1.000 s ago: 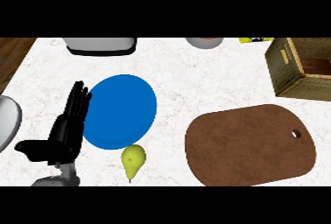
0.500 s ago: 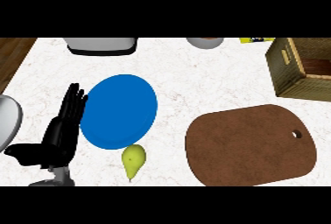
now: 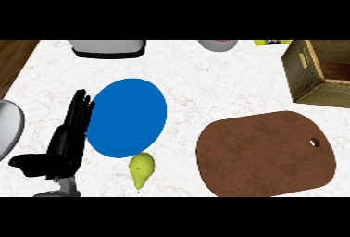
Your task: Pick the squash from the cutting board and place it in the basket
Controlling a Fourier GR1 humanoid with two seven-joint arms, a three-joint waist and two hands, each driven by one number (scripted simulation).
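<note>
On the tabletop [image 3: 226, 83], at 7 o'clock, we see the left robot hand [image 3: 68, 139] w/ fingers straight & released, holding nothing, just beside the blue plate [image 3: 127, 117]. The squash [image 3: 141, 169] lies at the plate's 6 o'clock, off the brown cutting board [image 3: 266, 153], which sits at 4 o'clock. The wooden basket [image 3: 318, 69] is at 2 o'clock.

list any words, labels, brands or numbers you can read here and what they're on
None can be read.
The yellow item at the counter's far edge bears dark marks, too small and cut off to read.
The blue plate, brown cutting board, wooden basket and yellow-green squash carry no text.
</note>
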